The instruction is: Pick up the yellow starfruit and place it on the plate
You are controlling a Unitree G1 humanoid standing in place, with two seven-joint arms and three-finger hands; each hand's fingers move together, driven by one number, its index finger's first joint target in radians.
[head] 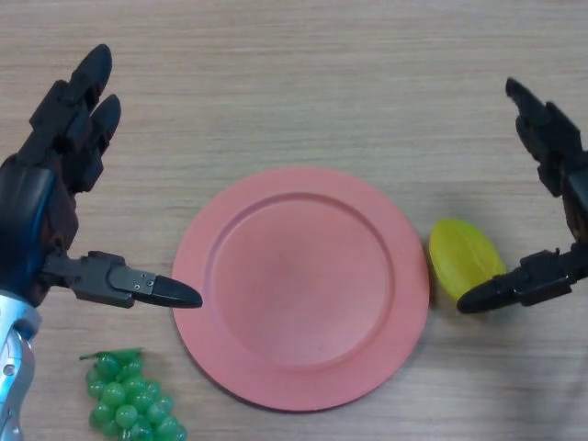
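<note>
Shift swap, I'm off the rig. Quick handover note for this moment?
Left hand: open, idle left of the plate, holding nothing.
Right hand: open, fingers spread above and to the right of the yellow starfruit, thumb over its near edge, no grip yet.
Starfruit lies on the table, just off the plate's right rim. Plate bare. Green grapes near left.
Done: nothing placed. Left: grasp, lift, set on the plate.

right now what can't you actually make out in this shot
- Right hand: its palm is cut off by the head view's right edge.
- Yellow starfruit: its lower right part is hidden behind the right hand's thumb; whether the thumb touches it cannot be told.
- Green grapes: the bunch's lower part is cut off by the bottom edge.
- Left hand: its wrist and arm run off the left edge.
- Pink plate: visible but for a bit of its left rim under the left thumb tip.
</note>
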